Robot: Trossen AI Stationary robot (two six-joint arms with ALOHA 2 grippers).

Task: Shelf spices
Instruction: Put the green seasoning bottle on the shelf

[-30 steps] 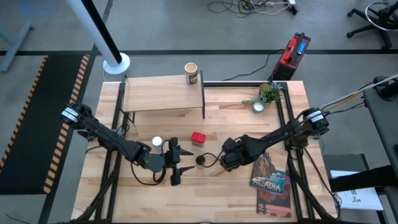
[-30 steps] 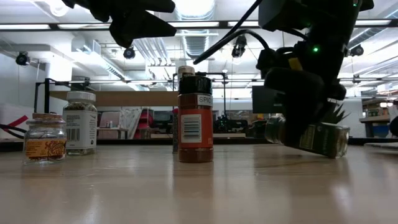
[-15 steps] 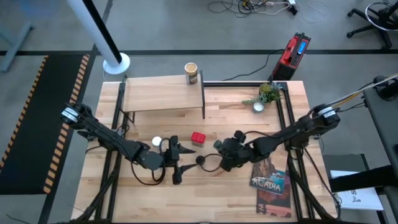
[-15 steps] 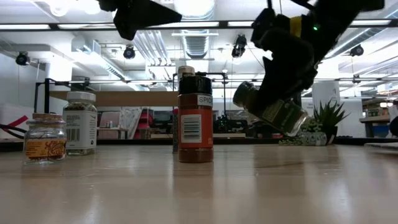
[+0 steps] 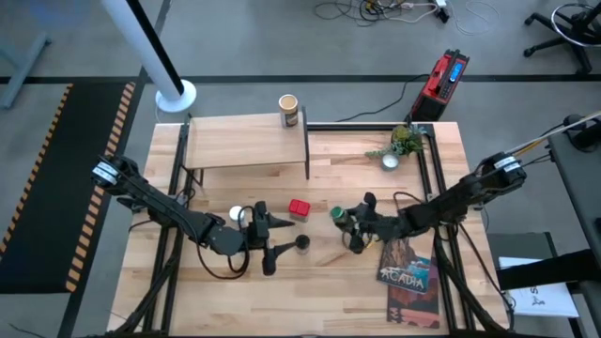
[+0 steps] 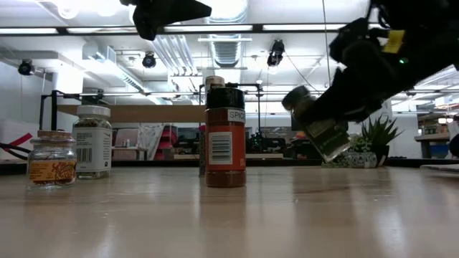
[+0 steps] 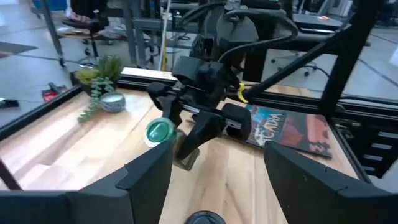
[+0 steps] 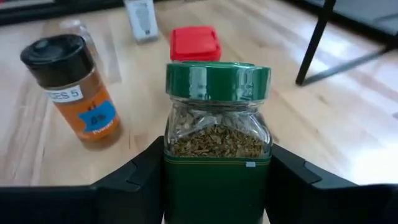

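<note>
Holding the green-lidded jar (image 5: 340, 216) between its fingers, the right gripper (image 5: 354, 228) is above the middle of the table (image 5: 413, 183), and the low view shows the jar (image 6: 315, 123) lifted off the wood and tilted, its lid toward the left arm. The fingers press the two flat sides of the glass body below the lid, as the right wrist view shows (image 8: 217, 134); I think this grip is chosen because the flat sides do not slip. The jar must now go to the shelf (image 5: 246, 144) at the far side, so it needs to rise above the shelf top and become upright first.

The left gripper (image 5: 266, 246) hovers with its fingers spread apart and grasps nothing, just beside the dark-capped brown jar (image 5: 301, 243), probably waiting to take it. Near it stand the white-capped clear jar (image 5: 238, 215) and the red square tin (image 5: 299, 207), both on the table. Only the tan cylindrical canister (image 5: 288, 111) is already up, at the far right corner of the shelf, which leaves most of the top free for the others. The plant (image 5: 402, 145) and the Acadia book (image 5: 409, 267) stay out of the way on the right.
</note>
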